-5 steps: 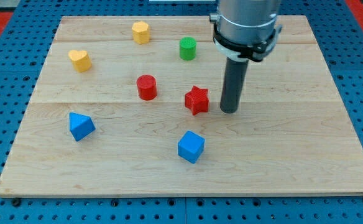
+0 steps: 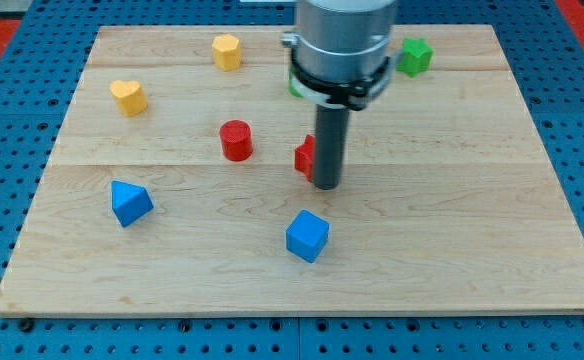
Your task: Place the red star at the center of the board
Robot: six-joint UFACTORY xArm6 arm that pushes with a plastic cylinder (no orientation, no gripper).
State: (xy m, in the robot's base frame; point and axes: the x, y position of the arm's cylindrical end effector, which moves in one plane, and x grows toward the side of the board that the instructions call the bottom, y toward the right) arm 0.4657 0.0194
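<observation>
my tip [image 2: 326, 185] shifted left, covering red star [image 2: 303, 155]

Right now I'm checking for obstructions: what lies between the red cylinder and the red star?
Nothing: in the camera view, bare board separates the red cylinder from the red star, which my tip partly hides.

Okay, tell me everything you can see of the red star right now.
Only about the left half of the red star shows: a matte, plastic-looking red part poking out on the view's left of the dark rod, near the board's middle. My tip stands directly in front, hiding its right part. Contact cannot be confirmed. The red cylinder sits apart, further left.
</observation>
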